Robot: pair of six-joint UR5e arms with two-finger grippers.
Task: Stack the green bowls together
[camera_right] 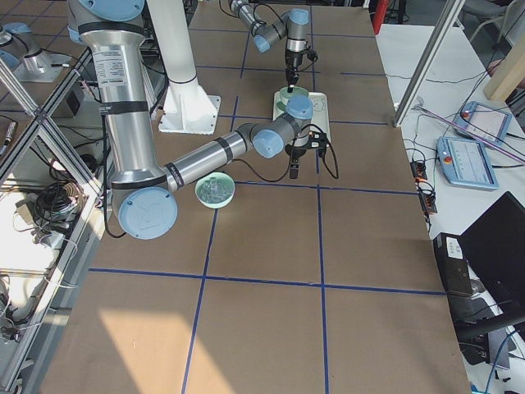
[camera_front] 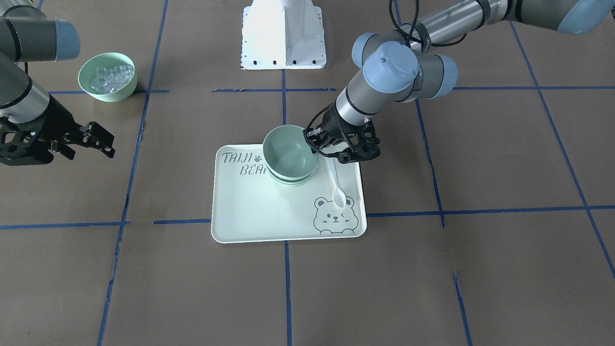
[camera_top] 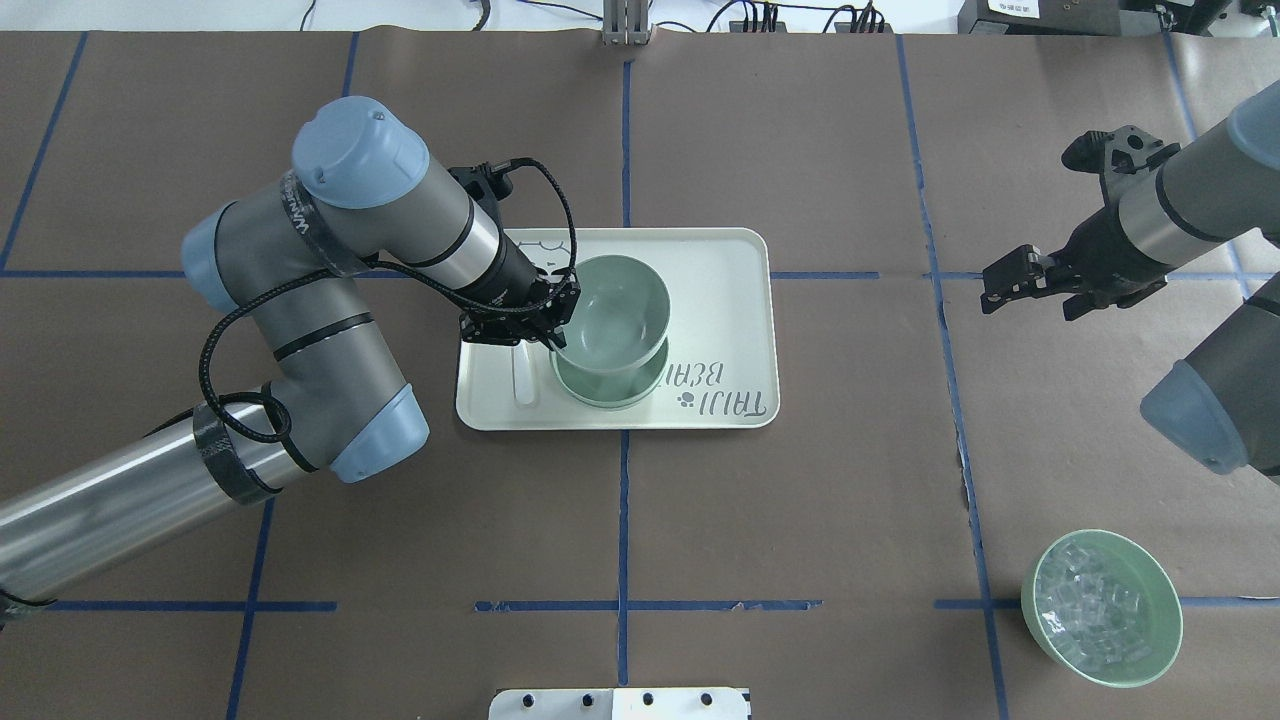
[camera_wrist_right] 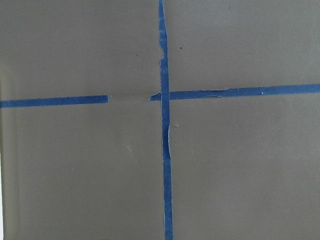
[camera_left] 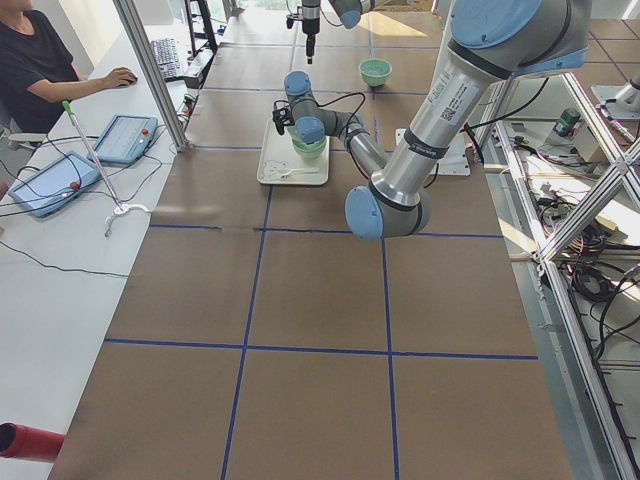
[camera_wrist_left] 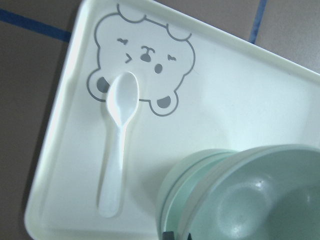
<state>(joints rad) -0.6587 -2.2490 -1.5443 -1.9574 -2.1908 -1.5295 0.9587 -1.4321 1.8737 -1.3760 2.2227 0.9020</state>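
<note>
Brightly, evenly lit from above, with only soft shadows. Blown out on the white base plate [camera_front: 283, 43]. Sun-patched on the near desk [camera_right: 139, 345] in the right-side view. Slightly soft on the top green bowl [camera_wrist_left: 260, 200] in the left wrist view.

The table [camera_front: 480, 269] is covered in brown paper, marked into squares by blue tape lines [camera_front: 519, 210]. Near its middle lies a cream tray [camera_front: 250, 216] printed with a bear, set over one of the tape lines. Well apart from it, toward the robot's right, a green bowl of clear pieces [camera_front: 115, 95] stands just beside a tape crossing. The robot's white base plate [camera_front: 283, 33] sits at the table's far edge.
</note>
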